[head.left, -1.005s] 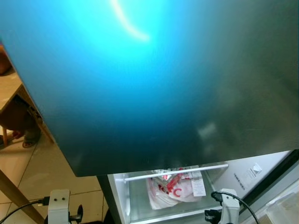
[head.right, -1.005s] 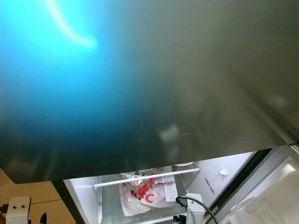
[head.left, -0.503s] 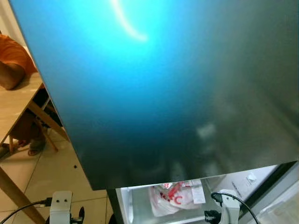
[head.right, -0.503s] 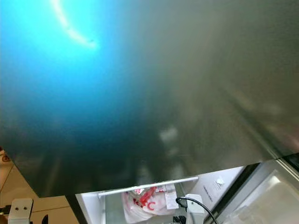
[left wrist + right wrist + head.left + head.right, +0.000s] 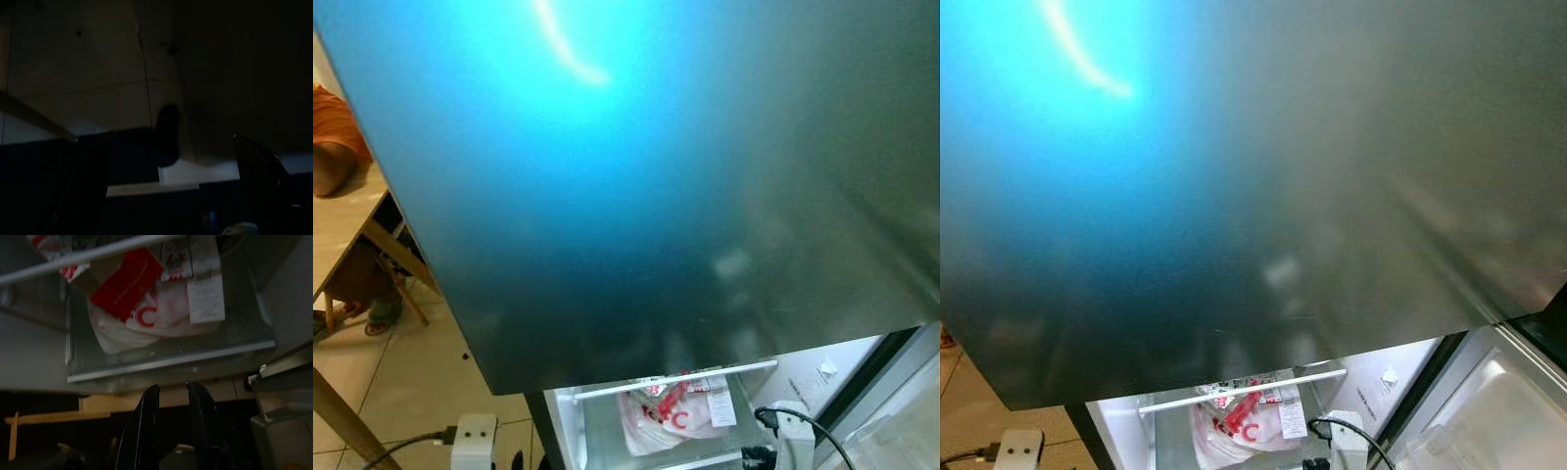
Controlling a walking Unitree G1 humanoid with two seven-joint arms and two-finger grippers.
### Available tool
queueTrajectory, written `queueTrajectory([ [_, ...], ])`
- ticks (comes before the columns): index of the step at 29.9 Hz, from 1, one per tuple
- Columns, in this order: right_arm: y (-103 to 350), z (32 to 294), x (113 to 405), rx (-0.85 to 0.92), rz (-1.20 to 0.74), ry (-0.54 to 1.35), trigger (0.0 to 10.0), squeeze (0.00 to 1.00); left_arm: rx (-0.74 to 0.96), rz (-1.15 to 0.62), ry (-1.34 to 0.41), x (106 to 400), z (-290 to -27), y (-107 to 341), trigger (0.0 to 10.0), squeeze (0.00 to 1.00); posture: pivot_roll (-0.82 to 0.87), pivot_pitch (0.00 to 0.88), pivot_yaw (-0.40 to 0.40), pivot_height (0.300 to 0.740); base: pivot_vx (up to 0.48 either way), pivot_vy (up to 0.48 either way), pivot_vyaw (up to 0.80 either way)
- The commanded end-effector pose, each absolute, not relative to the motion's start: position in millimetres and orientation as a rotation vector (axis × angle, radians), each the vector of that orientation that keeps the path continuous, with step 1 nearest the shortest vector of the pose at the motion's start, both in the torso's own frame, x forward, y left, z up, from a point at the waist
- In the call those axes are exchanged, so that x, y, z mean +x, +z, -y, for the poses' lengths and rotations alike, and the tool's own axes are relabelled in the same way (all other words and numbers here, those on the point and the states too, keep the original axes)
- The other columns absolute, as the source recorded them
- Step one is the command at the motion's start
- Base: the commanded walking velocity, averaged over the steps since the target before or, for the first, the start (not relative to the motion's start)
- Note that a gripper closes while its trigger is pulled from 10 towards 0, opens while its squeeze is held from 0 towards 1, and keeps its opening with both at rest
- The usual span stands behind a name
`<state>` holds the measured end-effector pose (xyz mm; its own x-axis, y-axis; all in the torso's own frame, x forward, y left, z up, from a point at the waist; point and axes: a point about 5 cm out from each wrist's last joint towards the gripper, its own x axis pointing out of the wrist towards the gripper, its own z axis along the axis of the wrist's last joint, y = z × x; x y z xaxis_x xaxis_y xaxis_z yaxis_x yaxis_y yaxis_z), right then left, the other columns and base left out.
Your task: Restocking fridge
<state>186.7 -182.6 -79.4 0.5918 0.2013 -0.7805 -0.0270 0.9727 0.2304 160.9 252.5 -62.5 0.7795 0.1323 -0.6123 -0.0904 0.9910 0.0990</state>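
A large glossy fridge door (image 5: pixel 685 176) is standing close in front of my head camera, reflecting a blue-cyan glow and a curved streak of light. Below its lower edge the fridge interior (image 5: pixel 597 431) is showing, lit white. A white plastic bag with red lettering (image 5: pixel 671 416) is lying on a glass shelf (image 5: pixel 166 360) behind a white rail (image 5: pixel 666 380); a paper receipt (image 5: pixel 205 296) is hanging on the bag's front. To the right, the inner side of another open door with a clear bin (image 5: pixel 1489 421) is showing.

My right gripper (image 5: pixel 171 404) is hanging low in front of the shelf edge, below the bag and apart from it; its two black fingers (image 5: pixel 146 416) are nearly together with a narrow gap between them, gripping nothing. My right wrist (image 5: pixel 793 436) is showing at the bottom of the head view with a black cable.

My left arm (image 5: pixel 475 441) is hanging idle over the tiled floor (image 5: pixel 401 362). Its wrist view is very dark; I cannot tell how its fingers are standing.

At far left, a person's arm in an orange sleeve (image 5: pixel 333 137) is resting on a wooden table (image 5: pixel 342 230).
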Motion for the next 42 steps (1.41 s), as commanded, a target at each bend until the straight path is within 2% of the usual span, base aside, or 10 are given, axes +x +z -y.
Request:
queueTrajectory([
  [1,-79.9,182.6,186.0,0.205,-0.931,0.133,10.0,0.00,0.043,-0.684,0.128,157.4,-249.4,-65.8,10.0,0.00,0.07,0.012,-0.049,0.740,0.000,0.000,0.00],
  [11,-78.7,183.1,188.2,0.201,-0.926,0.135,10.0,0.00,0.042,-0.687,0.142,157.9,-258.9,-63.0,10.0,0.00,0.07,0.018,-0.053,0.740,0.000,0.000,0.00],
  [42,-78.9,182.4,187.4,0.197,-0.925,0.143,10.0,0.00,0.022,-0.721,0.108,160.4,-247.9,-68.2,10.0,0.00,0.07,0.019,-0.049,0.740,-0.318,0.000,0.00],
])
